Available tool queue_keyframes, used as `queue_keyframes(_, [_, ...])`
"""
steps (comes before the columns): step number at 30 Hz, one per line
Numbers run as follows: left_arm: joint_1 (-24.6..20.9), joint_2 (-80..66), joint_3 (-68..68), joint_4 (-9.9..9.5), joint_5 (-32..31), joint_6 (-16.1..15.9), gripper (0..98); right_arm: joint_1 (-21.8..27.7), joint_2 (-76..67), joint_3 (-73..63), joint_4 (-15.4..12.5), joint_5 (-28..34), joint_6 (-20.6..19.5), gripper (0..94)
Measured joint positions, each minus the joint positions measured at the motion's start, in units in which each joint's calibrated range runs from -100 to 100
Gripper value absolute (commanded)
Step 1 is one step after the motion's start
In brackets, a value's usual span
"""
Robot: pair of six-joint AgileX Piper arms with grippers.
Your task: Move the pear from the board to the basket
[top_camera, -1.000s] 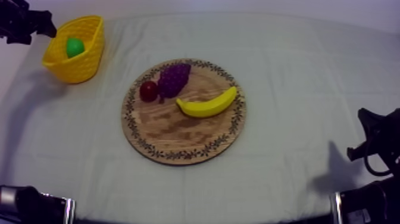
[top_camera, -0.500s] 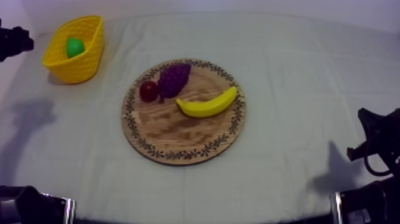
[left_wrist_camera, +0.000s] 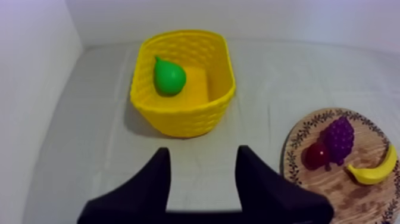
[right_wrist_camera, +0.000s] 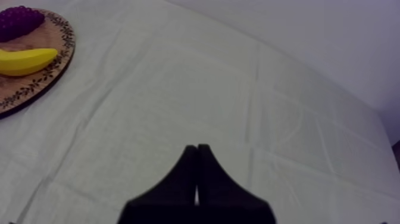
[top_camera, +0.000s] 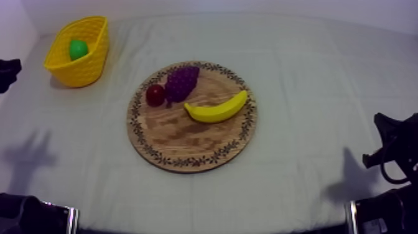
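The grey-white cloth spreads under both pincers, soft and lightly creased. My left pincer hangs above it with its two black fingers spread and nothing between them: released. My right pincer has its fingers pressed together into a narrow wedge, clenched on nothing, over bare cloth.

The round wooden board lies flat ahead and to the right of my left pincer, well apart from it. Its grain shows, and a dark leafy pattern runs round its rim. From my right pincer it lies ahead and off to the left.

The yellow basket, an oval tub with a woven lattice wall, stands straight ahead of my left pincer, beyond the fingertips and apart from the board.

On the board, the banana, smooth, curved and yellow, lies on the side nearer my right pincer. The bunch of grapes, purple and knobbly, lies near the banana's end, on the side toward the basket.

The pear, green, glossy and teardrop-shaped, lies inside the basket on its floor, toward the wall farther from my left pincer.

The small red fruit, round and dark, sits against the grapes on their basket side.
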Motion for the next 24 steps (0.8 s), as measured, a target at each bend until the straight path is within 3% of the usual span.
queue_keyframes(9, [-0.90,-15.51,11.56,0.76,-6.44,0.92,25.9,0.00,0.00,0.00,0.00,0.00,0.00,0.4])
queue_keyframes(15, [-1.22,-24.09,19.37,0.58,-10.71,1.97,4.9,0.00,0.00,0.00,0.00,0.00,0.00,0.4])
queue_keyframes(21, [-1.20,-30.34,27.97,-0.14,-15.41,3.36,0.7,0.00,0.00,0.00,0.00,0.00,0.00,0.4])
queue_keyframes(24, [-1.48,-33.03,32.52,-1.40,-17.45,4.31,0.3,0.00,0.00,0.00,0.00,0.00,0.00,0.4])
